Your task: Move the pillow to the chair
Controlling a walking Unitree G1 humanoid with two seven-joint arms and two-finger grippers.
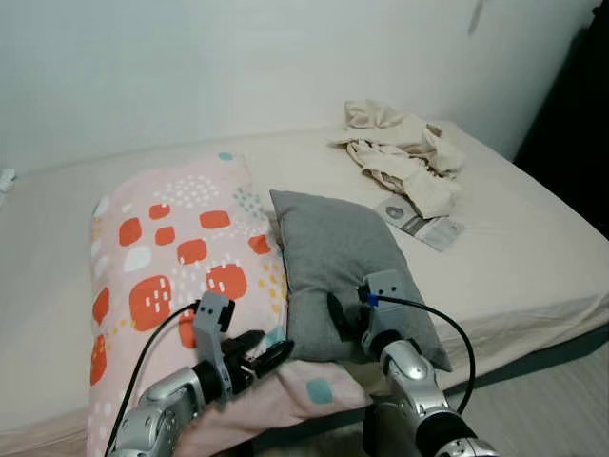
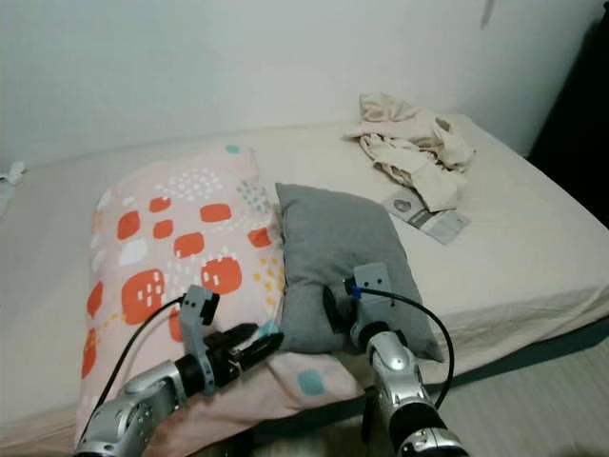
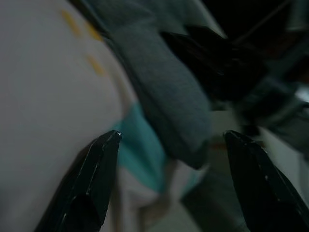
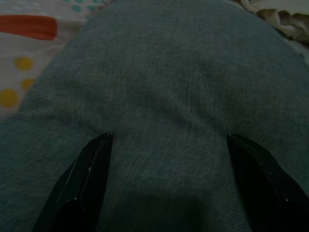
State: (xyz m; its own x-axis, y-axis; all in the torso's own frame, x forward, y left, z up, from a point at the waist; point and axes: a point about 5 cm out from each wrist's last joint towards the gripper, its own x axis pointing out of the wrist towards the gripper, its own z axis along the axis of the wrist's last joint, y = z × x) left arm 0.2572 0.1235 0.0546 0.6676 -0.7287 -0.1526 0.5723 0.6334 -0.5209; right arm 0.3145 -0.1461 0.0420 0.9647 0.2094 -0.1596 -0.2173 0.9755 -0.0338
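A grey pillow [image 1: 343, 257] lies on the bed, beside a larger pink pillow [image 1: 181, 257] with orange and white patches. My right gripper [image 1: 348, 321] is open and rests on the grey pillow's near edge; in the right wrist view its fingers [image 4: 91, 179] straddle the grey pillow [image 4: 169, 96]. My left gripper [image 1: 262, 354] is open over the near corner of the pink pillow, pointing at the grey pillow's lower left corner. In the left wrist view that grey pillow [image 3: 169, 101] corner lies between its fingers [image 3: 96, 179].
The bed [image 1: 533, 238] has a cream sheet and stands against a white wall. Crumpled beige clothes [image 1: 404, 148] and a small printed packet [image 1: 423, 224] lie at its far right. Grey floor [image 1: 561, 400] runs along the bed's near right edge.
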